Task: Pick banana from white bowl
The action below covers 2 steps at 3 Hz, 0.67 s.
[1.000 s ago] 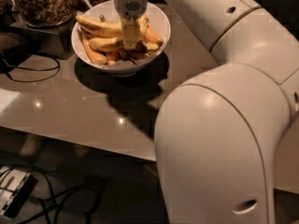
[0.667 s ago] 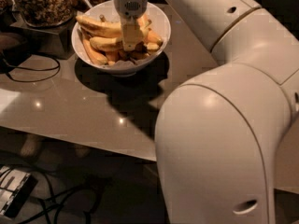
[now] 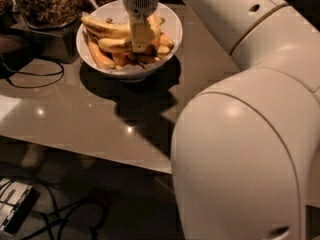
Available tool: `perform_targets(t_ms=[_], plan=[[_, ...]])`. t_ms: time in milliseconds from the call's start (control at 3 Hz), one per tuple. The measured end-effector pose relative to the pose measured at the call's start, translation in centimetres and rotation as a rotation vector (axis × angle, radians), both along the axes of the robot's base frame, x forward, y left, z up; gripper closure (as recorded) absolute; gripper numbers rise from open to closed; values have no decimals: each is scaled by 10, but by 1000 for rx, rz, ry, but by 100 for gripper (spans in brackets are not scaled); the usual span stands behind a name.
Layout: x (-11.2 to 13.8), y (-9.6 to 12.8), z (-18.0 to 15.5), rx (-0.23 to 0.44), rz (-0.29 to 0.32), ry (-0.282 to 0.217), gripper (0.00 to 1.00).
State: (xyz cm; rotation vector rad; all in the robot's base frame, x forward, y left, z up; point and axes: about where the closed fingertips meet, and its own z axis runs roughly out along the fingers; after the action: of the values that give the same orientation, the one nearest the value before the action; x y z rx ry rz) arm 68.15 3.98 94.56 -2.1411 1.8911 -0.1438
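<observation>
One white bowl (image 3: 172, 26) stands on the table (image 3: 75, 109) and holds perhaps seven bananas, though overlap blurs the count. The long banana (image 3: 106, 28) lies across the bowl's left side. One claw (image 3: 142, 44) reaches down into the pile's middle, touching fruit. Whether it is clamped on anything cannot be told.

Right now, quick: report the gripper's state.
Gripper: down inside the white bowl, on the pile of bananas; it is closed; whether it is holding one cannot be told.
</observation>
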Motion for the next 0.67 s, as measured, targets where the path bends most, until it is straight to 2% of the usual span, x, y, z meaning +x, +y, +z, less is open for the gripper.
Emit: perform_targets(t_ms=[667], plan=[[-28,-18,38,146,-13,-61,100]])
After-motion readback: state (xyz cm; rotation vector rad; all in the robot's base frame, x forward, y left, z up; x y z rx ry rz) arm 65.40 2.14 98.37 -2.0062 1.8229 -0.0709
